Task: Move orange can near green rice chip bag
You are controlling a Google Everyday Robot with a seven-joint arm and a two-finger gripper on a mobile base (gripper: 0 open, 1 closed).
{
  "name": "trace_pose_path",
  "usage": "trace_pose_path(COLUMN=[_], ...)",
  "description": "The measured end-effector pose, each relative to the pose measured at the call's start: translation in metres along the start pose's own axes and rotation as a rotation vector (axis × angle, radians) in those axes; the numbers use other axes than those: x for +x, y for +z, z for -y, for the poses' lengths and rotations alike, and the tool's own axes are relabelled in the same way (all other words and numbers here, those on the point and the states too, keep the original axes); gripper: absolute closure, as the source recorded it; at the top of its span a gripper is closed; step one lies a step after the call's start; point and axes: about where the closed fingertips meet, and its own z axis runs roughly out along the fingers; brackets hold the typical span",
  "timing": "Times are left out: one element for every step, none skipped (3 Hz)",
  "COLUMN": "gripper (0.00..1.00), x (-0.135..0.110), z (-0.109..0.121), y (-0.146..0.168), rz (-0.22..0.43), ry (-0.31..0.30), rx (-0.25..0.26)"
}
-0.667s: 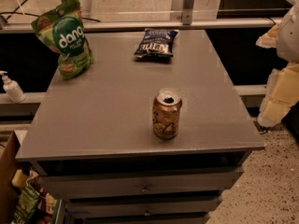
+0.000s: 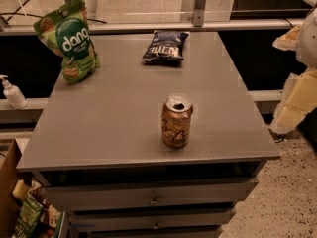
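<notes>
- The gripper (image 2: 295, 95) is at the right edge of the view, off to the side of the table (image 2: 114, 128). It is open.
- The can (image 2: 177, 122) is well apart from the gripper. It stands near the front of the table, a bit right of the middle.
- The can's long side goes straight up and down. Its silver top faces up.
- The green bag (image 2: 71, 41) stands at the back left corner, far from the can.
- A blue bag (image 2: 165, 46) lies flat at the back.
- Since the earlier picture, the can, both bags and the gripper are in the same spots.
</notes>
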Motion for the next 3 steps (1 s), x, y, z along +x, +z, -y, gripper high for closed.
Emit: trace_pose_path(gripper=[0.00,0.00,0.00], x=[0.005,0.007,0.004], z=[0.001,-0.001,-0.005], y=[0.012,0.028,0.044], rz=[0.101,0.231,0.371], ry=[0.072,0.139,0.175], rx=[-0.013,-0.051,-0.094])
